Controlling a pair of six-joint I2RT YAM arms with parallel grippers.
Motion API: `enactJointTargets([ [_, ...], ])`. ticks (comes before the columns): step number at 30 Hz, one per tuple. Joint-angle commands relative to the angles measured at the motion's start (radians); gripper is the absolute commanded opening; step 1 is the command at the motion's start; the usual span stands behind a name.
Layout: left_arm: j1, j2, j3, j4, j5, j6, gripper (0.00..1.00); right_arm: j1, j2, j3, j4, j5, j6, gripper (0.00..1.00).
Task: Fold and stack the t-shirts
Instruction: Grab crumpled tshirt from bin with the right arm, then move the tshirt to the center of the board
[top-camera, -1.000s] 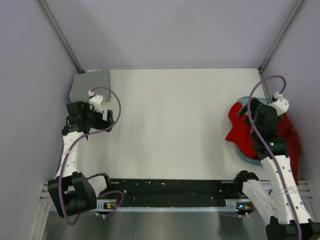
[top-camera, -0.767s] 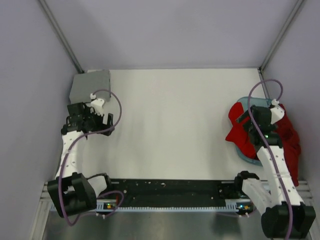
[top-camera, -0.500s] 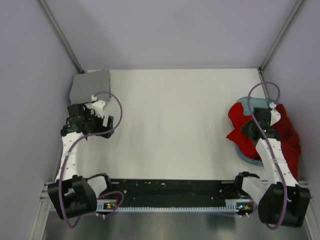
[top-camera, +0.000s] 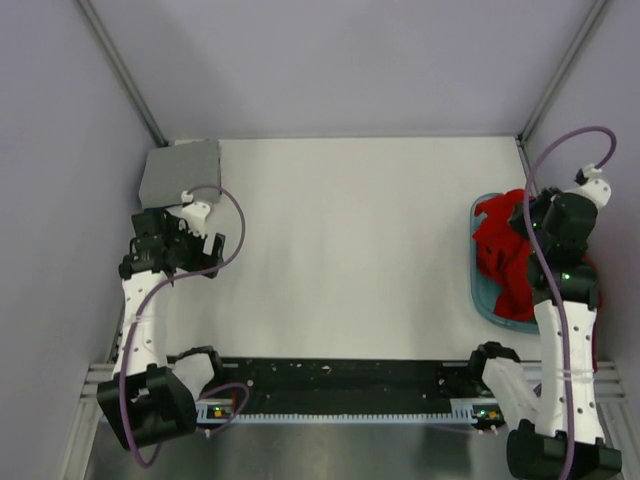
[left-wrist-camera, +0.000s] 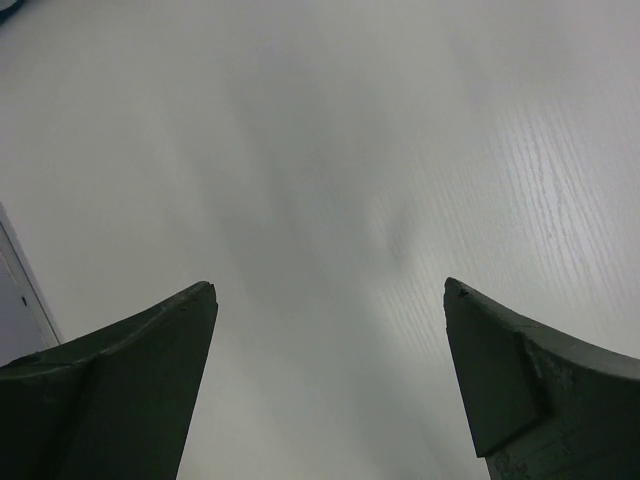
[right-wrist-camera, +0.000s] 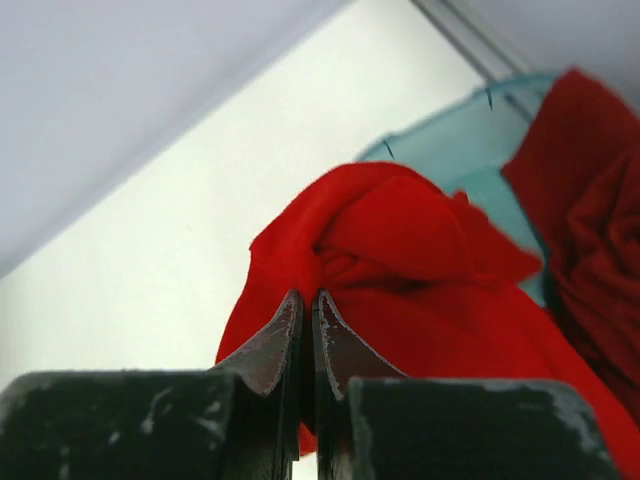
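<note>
My right gripper is shut on a bunched fold of the bright red t-shirt, which hangs crumpled from the jaws over the light-blue tub. The top view shows this gripper at the far right with the bright red t-shirt draped below it. A darker red t-shirt lies in the tub behind. A light grey t-shirt sits folded at the table's back left corner. My left gripper is open over bare white table, near that grey t-shirt and holding nothing; from above, the left gripper is at the left edge.
The tub stands at the right edge of the white table, close to the right wall. Walls and frame posts close in the back and both sides. A black rail runs along the near edge between the arm bases.
My right gripper has shut on the bright red t-shirt and drawn it up and to the right, still over the tub. The left arm has barely shifted.
</note>
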Motion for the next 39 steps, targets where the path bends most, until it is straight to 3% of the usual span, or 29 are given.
enactJointTargets([
  [1, -0.001, -0.029, 0.047, 0.002, -0.001, 0.013, 0.99, -0.010, -0.040, 0.197, 0.051, -0.043, -0.110, 0.00],
  [6, -0.001, -0.040, 0.051, 0.012, -0.018, 0.004, 0.99, -0.010, 0.074, 0.505, 0.175, -0.116, -0.198, 0.00],
  [11, -0.001, -0.056, 0.039, 0.059, -0.082, -0.064, 0.99, 0.034, 0.274, 0.857, 0.362, -0.551, -0.014, 0.00],
  [14, -0.001, -0.061, 0.038, 0.087, -0.129, -0.093, 0.99, 0.248, 0.377, 0.981, 0.441, -0.665, 0.011, 0.00],
  [19, -0.001, -0.052, 0.062, 0.113, -0.225, -0.124, 0.99, 0.615, 0.519, 1.066, 0.411, -0.828, -0.099, 0.00],
  [21, 0.002, -0.046, 0.070, 0.131, -0.277, -0.133, 0.99, 0.709, 0.597, 1.116, 0.354, -0.970, -0.153, 0.00],
  [23, 0.006, -0.040, 0.082, 0.134, -0.315, -0.130, 0.99, 0.752, 0.663, 1.121, 0.357, -1.151, -0.176, 0.00],
  [25, 0.009, -0.040, 0.090, 0.131, -0.320, -0.125, 0.99, 0.760, 0.699, 1.069, 0.304, -1.236, -0.239, 0.00],
  [28, 0.012, -0.049, 0.090, 0.125, -0.323, -0.110, 0.99, 0.757, 0.714, 0.960, 0.054, -1.126, -0.587, 0.00],
  [32, 0.014, -0.061, 0.076, 0.122, -0.337, -0.072, 0.99, 0.754, 0.743, 0.779, -0.146, -1.086, -0.890, 0.00],
  [36, 0.012, -0.070, 0.053, 0.101, -0.271, -0.004, 0.99, 0.729, 0.806, 0.647, -0.246, -1.042, -1.053, 0.00],
  [39, 0.012, -0.081, 0.041, 0.044, -0.150, 0.069, 0.98, 0.691, 0.890, 0.610, -0.243, -0.930, -1.040, 0.24],
])
